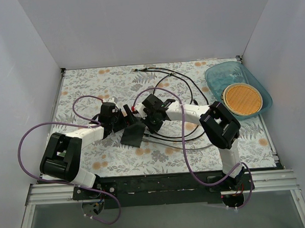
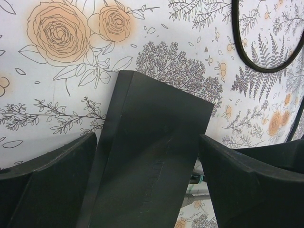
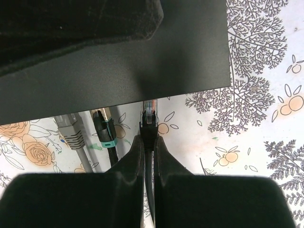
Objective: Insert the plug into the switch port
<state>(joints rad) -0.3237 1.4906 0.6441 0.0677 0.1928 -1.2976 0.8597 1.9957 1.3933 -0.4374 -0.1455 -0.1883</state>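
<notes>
The switch (image 1: pixel 134 134), a flat black box, lies mid-table on the floral cloth. My left gripper (image 1: pixel 116 120) has a finger against each of its long sides and is shut on it. In the left wrist view the switch (image 2: pixel 152 142) fills the gap between the fingers (image 2: pixel 47 185). My right gripper (image 1: pixel 154 119) is shut on a black plug (image 3: pixel 150 124) with a clear tip. The tip sits at the switch's port edge (image 3: pixel 142 57), in line with my right gripper (image 3: pixel 148 140). How far it is in is hidden.
A grey plug (image 3: pixel 71 135) and a black plug with a teal band (image 3: pixel 104 130) sit in ports to the left. Black cables (image 1: pixel 179 84) loop behind the arms. A blue tray (image 1: pixel 219 72) with a round woven disc (image 1: pixel 242 99) stands at the back right.
</notes>
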